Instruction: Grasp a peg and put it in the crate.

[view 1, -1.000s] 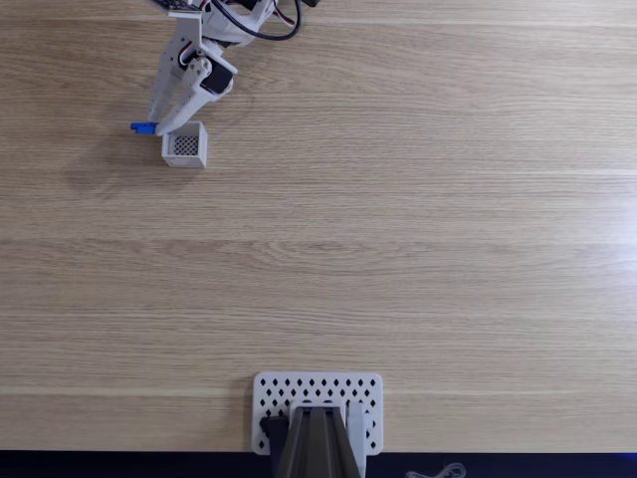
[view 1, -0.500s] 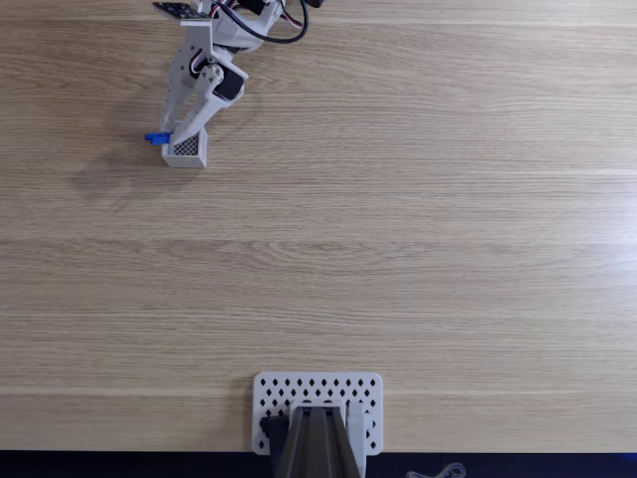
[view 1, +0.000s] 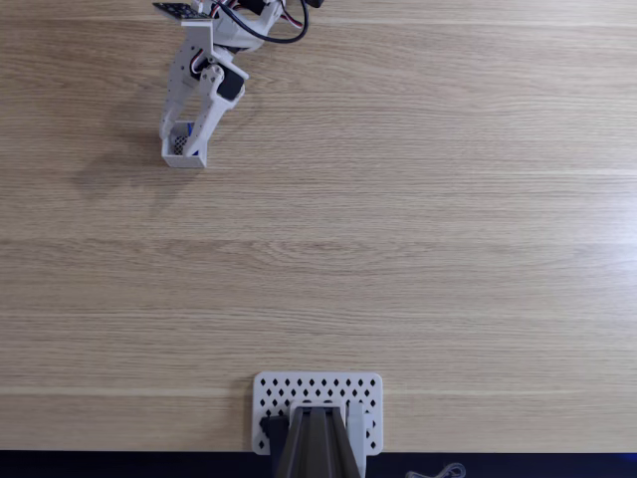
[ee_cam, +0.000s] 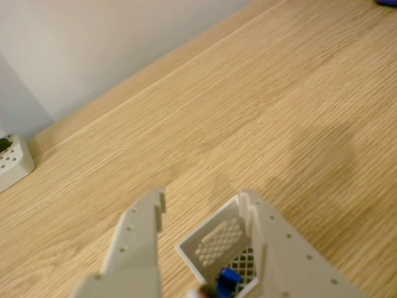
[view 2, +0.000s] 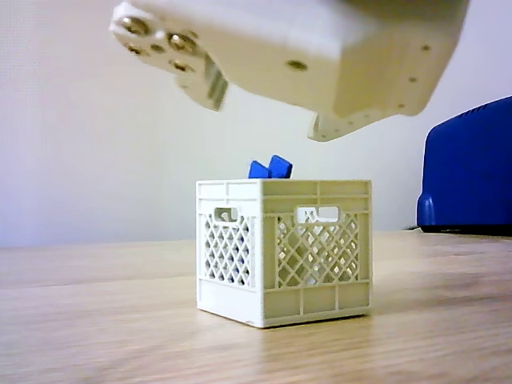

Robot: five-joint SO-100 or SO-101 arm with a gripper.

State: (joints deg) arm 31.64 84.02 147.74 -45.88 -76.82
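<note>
The wooden tabletop (view 1: 418, 249) carries the small white crate (view 2: 284, 252) near its far left corner in the fixed view, and the hand (view 1: 187, 139) hangs directly over it. In the wrist view the two fingers (ee_cam: 139, 239) stand clearly apart, one on each side of the crate's rim, and they grip nothing. The blue peg (view 2: 270, 168) stands inside the crate, and its tips show a little above the rim in the other view. I judge the placing nearly finished. To do it well, lift the hand straight up, so no finger catches the rim or drags the light crate.
</note>
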